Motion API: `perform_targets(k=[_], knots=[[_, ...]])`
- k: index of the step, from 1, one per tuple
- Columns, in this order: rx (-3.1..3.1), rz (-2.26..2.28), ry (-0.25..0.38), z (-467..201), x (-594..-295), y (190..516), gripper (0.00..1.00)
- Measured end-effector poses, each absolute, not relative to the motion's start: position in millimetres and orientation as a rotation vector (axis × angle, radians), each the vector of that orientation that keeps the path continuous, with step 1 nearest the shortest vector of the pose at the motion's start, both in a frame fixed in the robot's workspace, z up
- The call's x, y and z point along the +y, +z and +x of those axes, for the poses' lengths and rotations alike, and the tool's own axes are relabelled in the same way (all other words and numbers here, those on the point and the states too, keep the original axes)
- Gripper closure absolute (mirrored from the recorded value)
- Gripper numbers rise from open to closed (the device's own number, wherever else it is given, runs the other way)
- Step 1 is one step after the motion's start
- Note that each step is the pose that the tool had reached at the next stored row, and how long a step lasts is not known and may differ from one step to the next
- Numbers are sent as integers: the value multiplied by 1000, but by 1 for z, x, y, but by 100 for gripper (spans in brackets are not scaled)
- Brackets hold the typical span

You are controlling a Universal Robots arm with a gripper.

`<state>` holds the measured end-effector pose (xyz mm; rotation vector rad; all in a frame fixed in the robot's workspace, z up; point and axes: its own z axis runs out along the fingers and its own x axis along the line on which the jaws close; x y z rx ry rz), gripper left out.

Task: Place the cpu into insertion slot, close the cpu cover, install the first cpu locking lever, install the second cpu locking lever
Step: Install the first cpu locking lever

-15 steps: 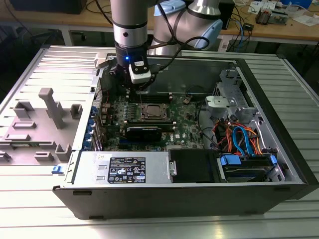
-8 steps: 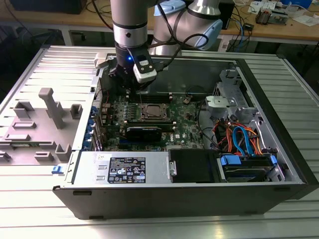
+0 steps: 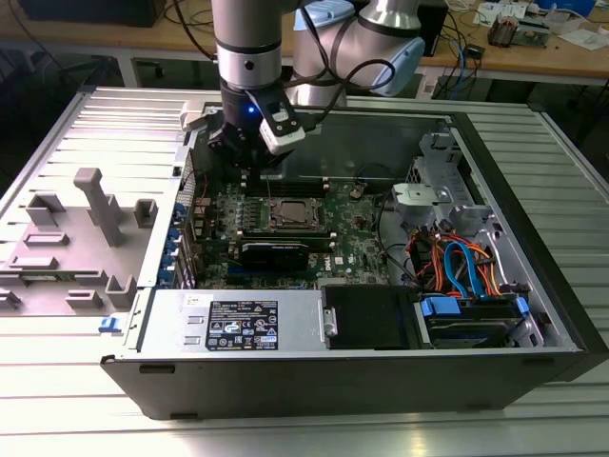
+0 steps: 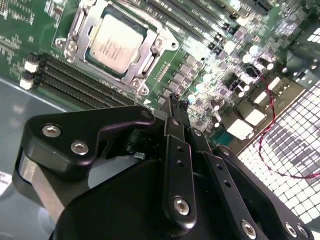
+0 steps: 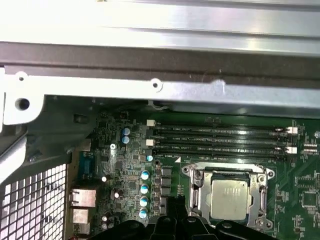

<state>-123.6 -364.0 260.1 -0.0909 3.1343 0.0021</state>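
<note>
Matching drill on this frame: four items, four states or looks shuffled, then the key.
1 cpu
2 cpu cover
3 gripper
4 memory slots

A long, narrow, black rows
B shut, holding nothing
C silvery frame, closed down
D square, silver-grey top, seated

Pairs: 1-D, 2-C, 3-B, 4-A

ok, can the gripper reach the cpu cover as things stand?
Probably yes: the gripper hangs just beside the cpu cover, which lies flat around the cpu, and nothing stands between them.
</note>
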Motion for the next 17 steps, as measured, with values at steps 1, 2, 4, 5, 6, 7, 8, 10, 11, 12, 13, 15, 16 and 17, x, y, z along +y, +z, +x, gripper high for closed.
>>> perform_targets(k=[1, 2, 4, 5, 6, 7, 8, 10, 11, 12, 13, 15, 16, 17], knots=[[3134, -97, 2, -124, -362, 260, 89], [3134, -106, 2, -124, -359, 260, 89], [3134, -115, 2, -124, -356, 260, 89], [3134, -118, 2, -124, -355, 260, 89], [3133, -121, 2, -124, -353, 260, 89], [3133, -123, 2, -124, -353, 260, 89], [3133, -124, 2, -124, -352, 260, 89], [3133, -125, 2, -123, -351, 260, 89], [3133, -125, 2, -122, -351, 260, 89], [3133, -124, 2, -122, -351, 260, 89], [3133, -123, 2, -120, -350, 260, 89], [3133, -123, 2, -117, -348, 260, 89], [3133, -123, 2, -114, -348, 260, 89], [3133, -124, 2, -111, -348, 260, 89]])
